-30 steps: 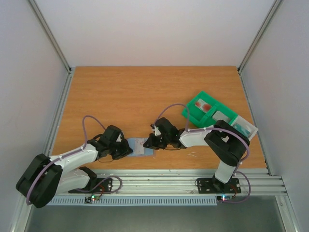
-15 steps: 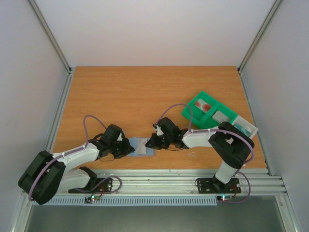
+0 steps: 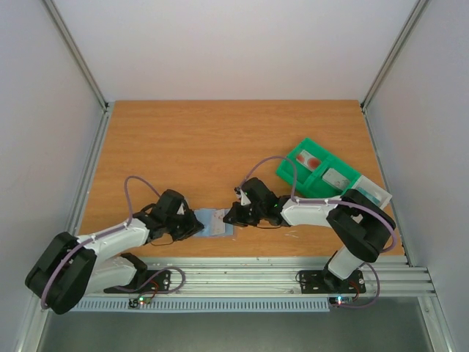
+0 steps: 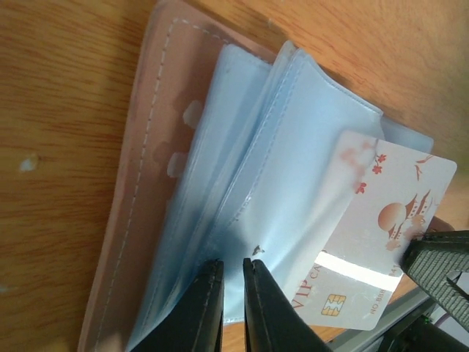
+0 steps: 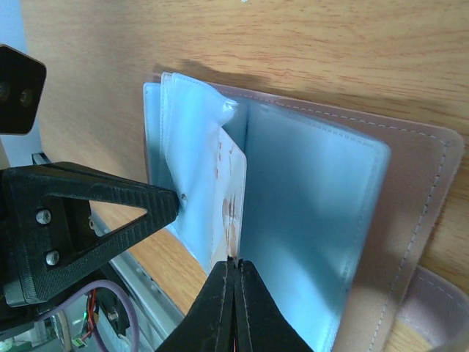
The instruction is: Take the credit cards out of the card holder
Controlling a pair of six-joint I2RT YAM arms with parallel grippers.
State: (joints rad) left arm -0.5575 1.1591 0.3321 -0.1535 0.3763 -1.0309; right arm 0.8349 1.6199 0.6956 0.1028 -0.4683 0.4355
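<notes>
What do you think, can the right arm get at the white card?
Likely yes: the right gripper is shut on the white card, which juts from the card holder; the left gripper pins a sleeve.

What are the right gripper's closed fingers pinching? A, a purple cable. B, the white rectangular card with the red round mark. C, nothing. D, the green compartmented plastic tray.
B: the right gripper is shut on the edge of the white card with the red round mark, which sticks partly out of the pale blue bifold card holder.
</notes>
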